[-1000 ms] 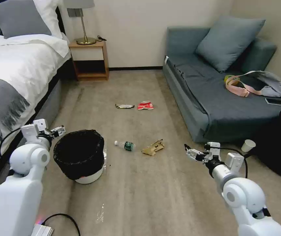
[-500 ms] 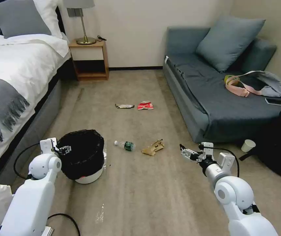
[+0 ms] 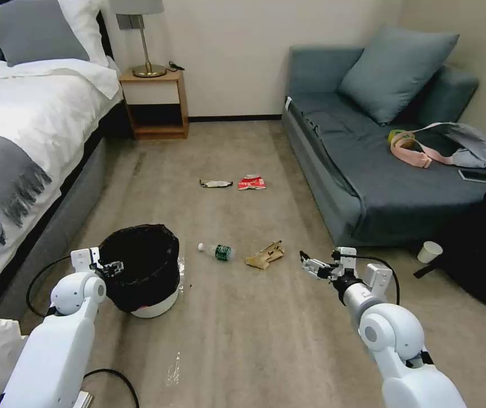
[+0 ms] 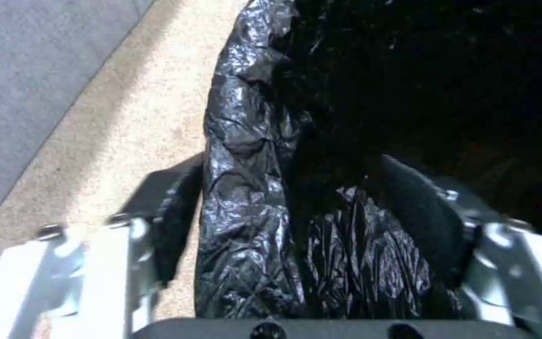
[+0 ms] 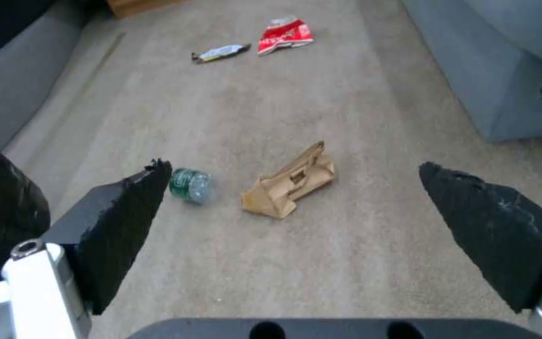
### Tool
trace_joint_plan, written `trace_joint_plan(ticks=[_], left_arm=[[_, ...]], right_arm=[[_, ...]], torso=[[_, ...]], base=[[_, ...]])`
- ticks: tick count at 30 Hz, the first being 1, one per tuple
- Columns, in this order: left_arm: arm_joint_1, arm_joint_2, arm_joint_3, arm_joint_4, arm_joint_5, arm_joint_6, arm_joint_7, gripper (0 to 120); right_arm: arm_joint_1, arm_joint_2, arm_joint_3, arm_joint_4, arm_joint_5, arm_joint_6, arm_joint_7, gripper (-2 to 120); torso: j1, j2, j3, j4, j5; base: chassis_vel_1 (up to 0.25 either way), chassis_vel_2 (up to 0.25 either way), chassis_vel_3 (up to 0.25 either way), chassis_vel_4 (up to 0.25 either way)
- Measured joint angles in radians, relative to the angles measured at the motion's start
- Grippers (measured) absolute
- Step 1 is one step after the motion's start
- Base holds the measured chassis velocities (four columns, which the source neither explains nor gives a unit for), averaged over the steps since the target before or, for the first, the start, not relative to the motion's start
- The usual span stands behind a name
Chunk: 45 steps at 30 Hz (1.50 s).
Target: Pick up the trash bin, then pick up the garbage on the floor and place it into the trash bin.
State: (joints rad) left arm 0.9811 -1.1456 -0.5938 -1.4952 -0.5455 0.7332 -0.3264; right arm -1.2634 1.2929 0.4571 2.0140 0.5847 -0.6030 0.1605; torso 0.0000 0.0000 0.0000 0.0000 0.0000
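Head view: my left end effector [image 3: 112, 265] sits at the trash bin's [image 3: 152, 309] nine-o'clock rim, fingers apart, straddling the bagged lip, one inside, one outside. My right end effector [image 3: 309, 265] hovers wide open over the floor, the tan paper scrap [image 3: 264, 255] and bottle [image 3: 216, 251] at its ten o'clock. Risk here, I reckon: I pinch only slick black bag [image 4: 246, 188], and the bin slips or tips as I lift.
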Motion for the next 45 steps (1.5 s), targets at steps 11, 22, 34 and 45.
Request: trace_joint_plan(ticks=[11, 22, 34, 45], left_arm=[[0.021, -0.004, -0.022, -0.033, -0.014, 0.001, 0.028, 21], [0.075, -0.028, -0.077, -0.155, -0.011, -0.008, 0.02, 4], [0.257, -0.061, -0.188, -0.474, 0.041, -0.041, -0.02, 3], [0.379, -0.061, -0.293, -0.521, 0.107, -0.102, -0.023, 3]], right_arm=[[0.007, -0.002, -0.019, -0.002, 0.043, -0.019, 0.014, 100], [-0.027, 0.003, -0.001, 0.01, 0.036, -0.01, 0.014, 100], [-0.081, 0.032, -0.004, 0.02, -0.055, 0.104, -0.051, 100], [-0.111, 0.058, -0.012, 0.015, -0.08, 0.127, -0.083, 100]], torso=[[0.0, 0.0, 0.0, 0.0001, 0.0002], [0.0, 0.0, 0.0, -0.0003, 0.0], [0.0, 0.0, 0.0, 0.0001, -0.0002], [0.0, 0.0, 0.0, 0.0, -0.0002]], base=[[0.0, 0.0, 0.0, 0.0], [0.0, 0.0, 0.0, 0.0], [0.0, 0.0, 0.0, 0.0], [0.0, 0.0, 0.0, 0.0]])
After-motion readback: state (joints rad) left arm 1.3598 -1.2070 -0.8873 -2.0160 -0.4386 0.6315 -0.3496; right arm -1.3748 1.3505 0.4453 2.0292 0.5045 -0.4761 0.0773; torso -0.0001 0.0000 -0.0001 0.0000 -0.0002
